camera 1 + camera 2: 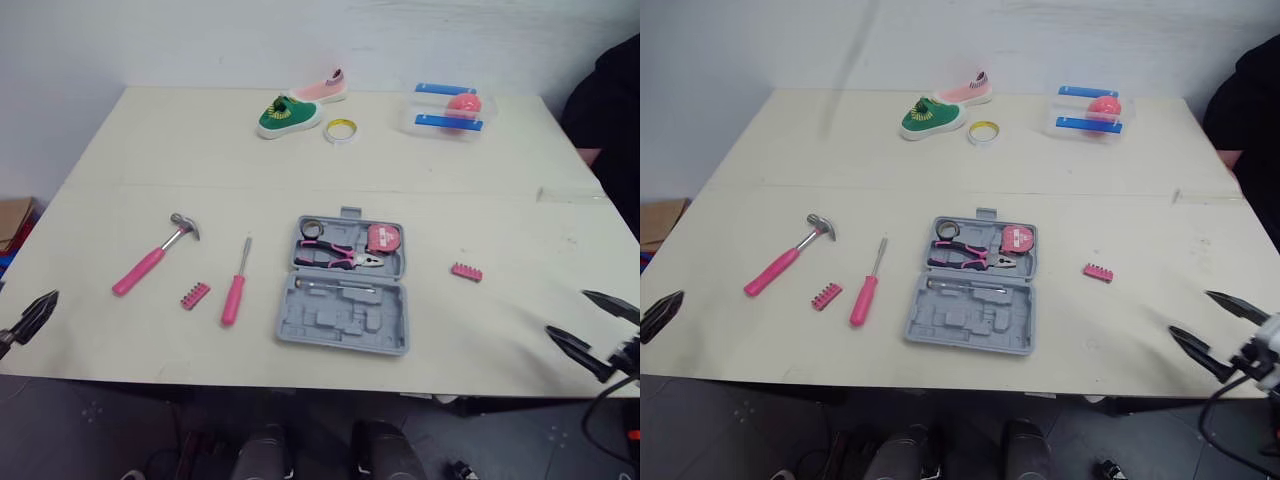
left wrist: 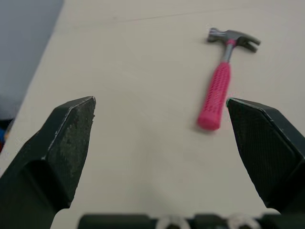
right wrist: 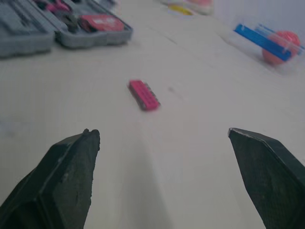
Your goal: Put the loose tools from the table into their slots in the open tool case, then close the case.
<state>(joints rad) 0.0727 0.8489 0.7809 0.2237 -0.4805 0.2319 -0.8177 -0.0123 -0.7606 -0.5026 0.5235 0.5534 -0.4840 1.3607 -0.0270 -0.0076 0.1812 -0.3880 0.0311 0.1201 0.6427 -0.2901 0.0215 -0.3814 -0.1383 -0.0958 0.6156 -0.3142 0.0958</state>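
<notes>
The grey tool case (image 1: 345,318) lies open at the table's middle, with pliers (image 1: 340,257) and a pink tape measure (image 1: 384,238) in its slots. To its left lie a pink-handled hammer (image 1: 152,256), a pink bit holder (image 1: 195,295) and a pink-handled screwdriver (image 1: 236,285). A second pink bit holder (image 1: 466,271) rests to the right of the case. My left gripper (image 2: 160,101) is open near the front left edge, pointing toward the hammer (image 2: 217,93). My right gripper (image 1: 567,312) is open at the front right, facing the right bit holder (image 3: 143,94).
At the back of the table (image 1: 150,150) sit a green shoe (image 1: 288,115), a pink shoe (image 1: 322,89), a yellow tape roll (image 1: 341,131) and a clear box (image 1: 450,110) holding a red ball. A person's dark sleeve (image 1: 605,100) is at the far right.
</notes>
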